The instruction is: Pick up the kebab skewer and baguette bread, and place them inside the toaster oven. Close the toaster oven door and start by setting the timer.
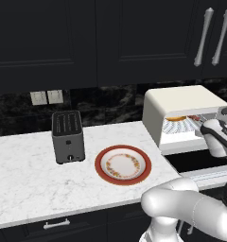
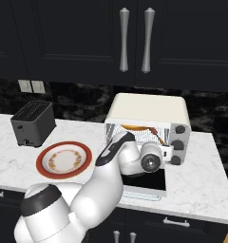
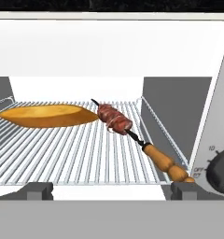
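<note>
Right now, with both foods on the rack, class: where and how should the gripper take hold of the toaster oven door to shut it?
Probably its front edge: the toaster oven door lies folded down flat, so the open gripper should come from below and swing it upward.

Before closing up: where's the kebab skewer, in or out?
In: the kebab skewer lies on the toaster oven's wire rack beside the baguette bread.

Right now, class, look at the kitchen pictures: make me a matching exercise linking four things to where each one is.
Things:
1. baguette bread
2. kebab skewer
3. red-rimmed plate
4. slot toaster

Places:
A. on the counter, beside the plate
B. on the oven rack, nearer the knobs
C. on the counter, between the oven and the slot toaster
D. on the oven rack, away from the knobs

Pairs: 1-D, 2-B, 3-C, 4-A
</note>
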Controlling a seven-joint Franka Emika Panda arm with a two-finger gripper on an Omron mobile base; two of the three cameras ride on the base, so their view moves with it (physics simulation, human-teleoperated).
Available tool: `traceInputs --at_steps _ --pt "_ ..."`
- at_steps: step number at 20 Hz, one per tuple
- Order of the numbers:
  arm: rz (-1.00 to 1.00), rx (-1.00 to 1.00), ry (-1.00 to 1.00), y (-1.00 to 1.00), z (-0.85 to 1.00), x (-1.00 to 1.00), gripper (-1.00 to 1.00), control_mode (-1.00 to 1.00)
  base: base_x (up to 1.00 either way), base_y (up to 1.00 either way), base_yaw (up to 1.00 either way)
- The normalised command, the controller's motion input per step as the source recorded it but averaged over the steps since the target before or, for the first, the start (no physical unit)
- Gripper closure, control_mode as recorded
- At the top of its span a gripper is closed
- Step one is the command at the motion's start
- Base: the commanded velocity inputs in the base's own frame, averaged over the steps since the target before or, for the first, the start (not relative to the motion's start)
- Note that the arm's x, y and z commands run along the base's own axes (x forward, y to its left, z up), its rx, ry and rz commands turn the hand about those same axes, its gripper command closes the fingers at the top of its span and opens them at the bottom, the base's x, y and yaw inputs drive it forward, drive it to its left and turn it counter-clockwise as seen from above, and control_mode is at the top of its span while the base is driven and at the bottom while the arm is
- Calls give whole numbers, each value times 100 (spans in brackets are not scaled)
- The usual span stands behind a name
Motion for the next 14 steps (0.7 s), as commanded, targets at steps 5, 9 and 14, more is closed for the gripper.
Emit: traceInputs --at_steps 5,9,14 --pt "3 0 0 0 -5 0 -100 -100 0 0 0" --pt "0 0 0 -6 -2 0 -100 -100 0 0 0" --pt "0 0 0 -14 -1 0 -100 -100 0 0 0"
